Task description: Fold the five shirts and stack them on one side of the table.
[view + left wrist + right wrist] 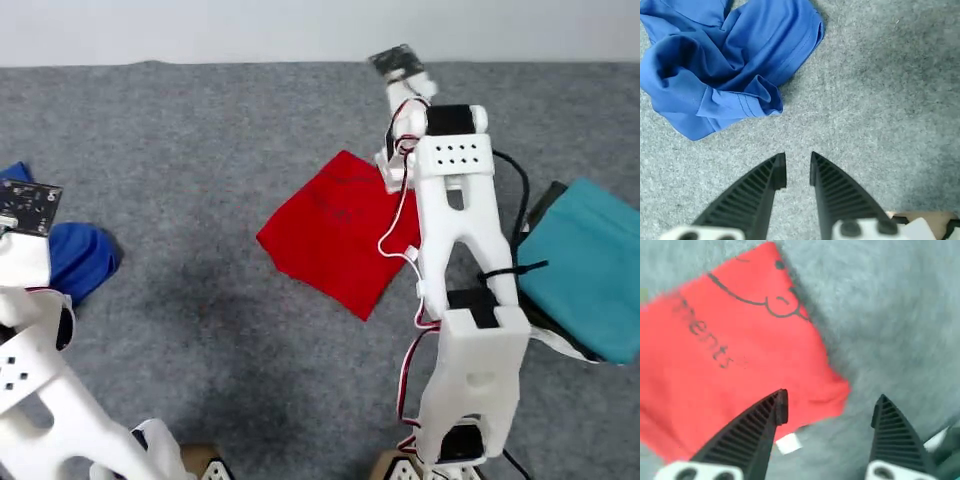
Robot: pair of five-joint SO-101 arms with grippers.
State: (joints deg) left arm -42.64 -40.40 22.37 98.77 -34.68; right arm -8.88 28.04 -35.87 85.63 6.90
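Observation:
A folded red shirt with dark print lies mid-table. My right gripper hangs open over its right corner, one finger above the red shirt and the other above bare carpet. In the high view the right arm reaches over the shirt's right edge. At the table's left edge lies a crumpled blue shirt. My left gripper hovers over grey carpet just short of the blue shirt, fingers a little apart, holding nothing. A folded teal shirt tops a stack at the right.
Grey carpet covers the table. Dark and white fabric edges stick out beneath the teal shirt. A white tag shows at the red shirt's edge. Open carpet lies between the blue and red shirts.

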